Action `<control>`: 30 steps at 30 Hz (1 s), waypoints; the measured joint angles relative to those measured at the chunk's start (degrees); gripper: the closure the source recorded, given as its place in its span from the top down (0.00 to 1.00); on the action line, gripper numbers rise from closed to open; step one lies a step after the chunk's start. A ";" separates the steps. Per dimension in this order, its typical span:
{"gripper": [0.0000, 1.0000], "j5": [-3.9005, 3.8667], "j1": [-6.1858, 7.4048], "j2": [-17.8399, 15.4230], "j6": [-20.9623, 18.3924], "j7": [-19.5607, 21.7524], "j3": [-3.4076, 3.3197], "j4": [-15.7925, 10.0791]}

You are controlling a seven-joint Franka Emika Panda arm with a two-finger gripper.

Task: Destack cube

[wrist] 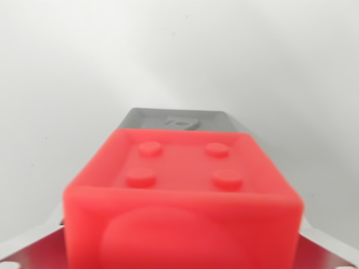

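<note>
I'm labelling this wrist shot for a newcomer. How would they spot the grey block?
Find the big red cube with four round studs filling the lower middle. Just behind its far edge, the grey block peeks out, the only grey piece, with a recessed top.

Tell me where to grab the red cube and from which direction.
Grip the red cube by its two flat side walls, at the wrist view's left and right, coming straight down from above. Its studded top faces the camera squarely, and the sides look clear. The claw itself isn't visible.

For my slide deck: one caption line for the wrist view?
Red studded cube filling the wrist view, a grey block behind it on a white surface.
</note>
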 joint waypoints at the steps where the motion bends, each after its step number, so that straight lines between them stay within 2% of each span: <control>1: 0.00 0.00 0.00 0.00 0.00 0.00 0.00 0.00; 22: 0.00 0.00 0.00 -0.07 -0.08 0.00 0.00 0.00; 30: 0.00 0.00 0.00 -1.09 -0.91 0.00 0.00 -0.08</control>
